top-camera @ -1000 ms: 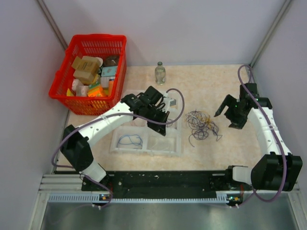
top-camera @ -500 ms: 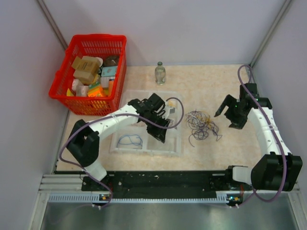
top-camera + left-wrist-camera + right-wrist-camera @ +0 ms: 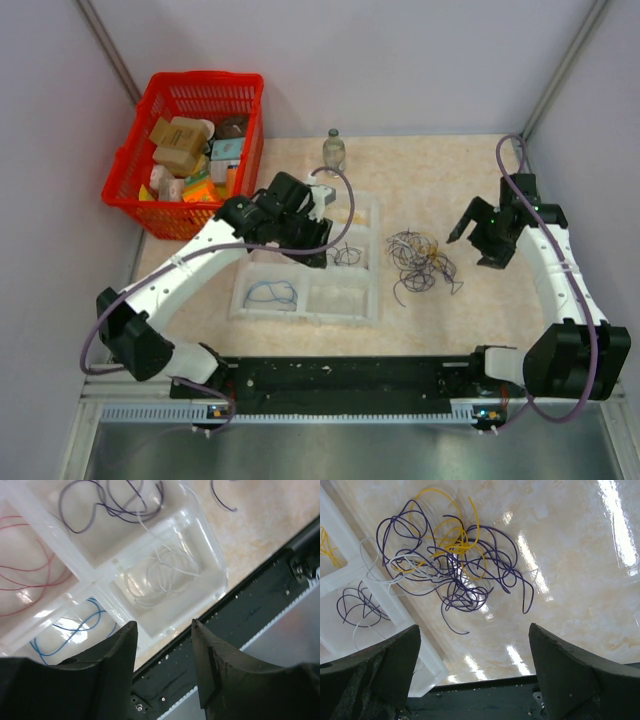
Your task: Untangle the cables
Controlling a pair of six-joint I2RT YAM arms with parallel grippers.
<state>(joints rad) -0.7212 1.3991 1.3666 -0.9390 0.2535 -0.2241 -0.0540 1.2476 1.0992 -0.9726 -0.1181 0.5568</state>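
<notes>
The cables lie as a loose tangle on the table, right of the tray; they are mostly dark purple with yellow and white strands. My left gripper hovers over the clear divided tray, open, with nothing between its fingers. Below it the tray's compartments hold a white wire, purple wires, red wires and a blue wire. My right gripper hangs right of the tangle, wide open and empty.
A red basket full of boxes stands at the far left. A small glass bottle stands behind the tray. Grey walls close in both sides, and a black rail runs along the near edge.
My left gripper has opened from shut and moved back and to the left over the tray. Dark purple strands now show in the compartment it left. The right arm has not moved.
</notes>
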